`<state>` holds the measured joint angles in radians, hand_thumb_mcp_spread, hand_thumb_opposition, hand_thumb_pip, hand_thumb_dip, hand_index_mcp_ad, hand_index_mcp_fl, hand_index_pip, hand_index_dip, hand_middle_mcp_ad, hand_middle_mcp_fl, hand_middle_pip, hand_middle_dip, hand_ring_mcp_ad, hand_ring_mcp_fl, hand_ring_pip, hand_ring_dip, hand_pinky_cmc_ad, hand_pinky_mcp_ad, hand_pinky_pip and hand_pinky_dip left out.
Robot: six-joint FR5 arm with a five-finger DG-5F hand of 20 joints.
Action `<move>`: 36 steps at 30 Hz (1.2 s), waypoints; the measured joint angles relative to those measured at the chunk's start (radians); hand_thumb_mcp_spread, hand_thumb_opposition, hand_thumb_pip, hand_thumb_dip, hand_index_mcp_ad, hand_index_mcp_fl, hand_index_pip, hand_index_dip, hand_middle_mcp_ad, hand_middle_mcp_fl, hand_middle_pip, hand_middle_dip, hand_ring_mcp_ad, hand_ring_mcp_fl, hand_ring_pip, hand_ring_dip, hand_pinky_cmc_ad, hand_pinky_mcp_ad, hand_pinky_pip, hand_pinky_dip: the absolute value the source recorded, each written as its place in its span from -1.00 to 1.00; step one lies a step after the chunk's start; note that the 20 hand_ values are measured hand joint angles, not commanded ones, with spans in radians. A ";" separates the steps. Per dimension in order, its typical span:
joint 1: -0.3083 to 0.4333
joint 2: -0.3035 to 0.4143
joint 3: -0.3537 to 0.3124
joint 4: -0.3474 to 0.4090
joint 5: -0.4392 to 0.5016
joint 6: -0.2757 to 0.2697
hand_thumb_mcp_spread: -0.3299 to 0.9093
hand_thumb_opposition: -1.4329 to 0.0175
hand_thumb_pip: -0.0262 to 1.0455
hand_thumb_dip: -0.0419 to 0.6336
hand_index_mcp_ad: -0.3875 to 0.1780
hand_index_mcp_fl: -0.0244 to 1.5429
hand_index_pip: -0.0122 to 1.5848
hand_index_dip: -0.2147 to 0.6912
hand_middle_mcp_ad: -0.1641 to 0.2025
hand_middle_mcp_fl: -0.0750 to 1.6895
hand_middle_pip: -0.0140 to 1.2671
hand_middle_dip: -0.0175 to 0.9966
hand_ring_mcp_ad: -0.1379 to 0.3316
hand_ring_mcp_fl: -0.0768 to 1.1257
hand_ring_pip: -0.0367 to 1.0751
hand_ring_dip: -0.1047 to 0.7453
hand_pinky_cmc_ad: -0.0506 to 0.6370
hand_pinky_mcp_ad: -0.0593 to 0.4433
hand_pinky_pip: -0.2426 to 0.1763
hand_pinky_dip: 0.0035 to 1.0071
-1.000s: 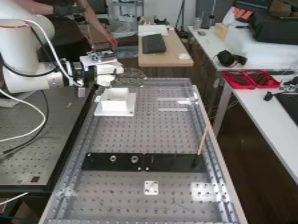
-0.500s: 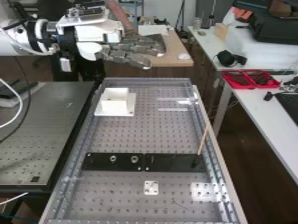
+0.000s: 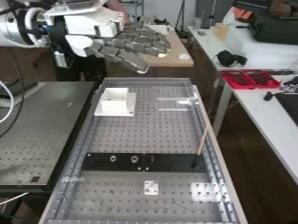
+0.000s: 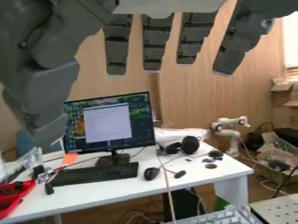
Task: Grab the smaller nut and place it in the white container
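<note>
The hand (image 3: 130,50) is high at the upper left of the high view, its fingers straight and spread, with nothing in them. It hangs in the air above and behind the bench's far end. In the wrist view the hand (image 4: 151,42) has extended fingers and the thumb off to one side. The white container (image 3: 115,104) stands on its white base at the bench's far left; its inside cannot be made out. On the black bar (image 3: 174,162) stand the larger nut (image 3: 113,158) and the bearing (image 3: 134,159).
A thin wooden stick (image 3: 203,139) leans up from the black bar's right part. A small white plate (image 3: 151,188) lies nearer than the bar. Red trays (image 3: 250,79) sit on the right side table. The wrist view faces a monitor (image 4: 110,122) and a keyboard (image 4: 94,174) on a desk.
From beside and behind the white container, the hand has risen and come nearer the camera, its fingers now plainly spread. The container and the parts on the bar have not moved.
</note>
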<state>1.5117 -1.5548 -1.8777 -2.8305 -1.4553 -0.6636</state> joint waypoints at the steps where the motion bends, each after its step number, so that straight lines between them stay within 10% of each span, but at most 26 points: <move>1: 0.000 0.000 0.000 0.000 0.001 0.003 -0.13 -0.08 0.16 -0.36 -0.25 -0.98 -0.35 -0.41 -0.13 -0.85 -0.78 -0.44 -0.06 -0.87 -0.74 -0.47 0.02 0.16 -0.13 -0.28; 36: -0.052 -0.034 0.055 -0.053 -0.153 -0.025 -0.13 -0.08 0.16 -0.36 -0.25 -0.97 -0.36 -0.41 -0.12 -0.86 -0.78 -0.44 -0.06 -0.87 -0.74 -0.47 0.02 0.16 -0.14 -0.26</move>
<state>1.4596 -1.5886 -1.8229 -2.8840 -1.6080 -0.6886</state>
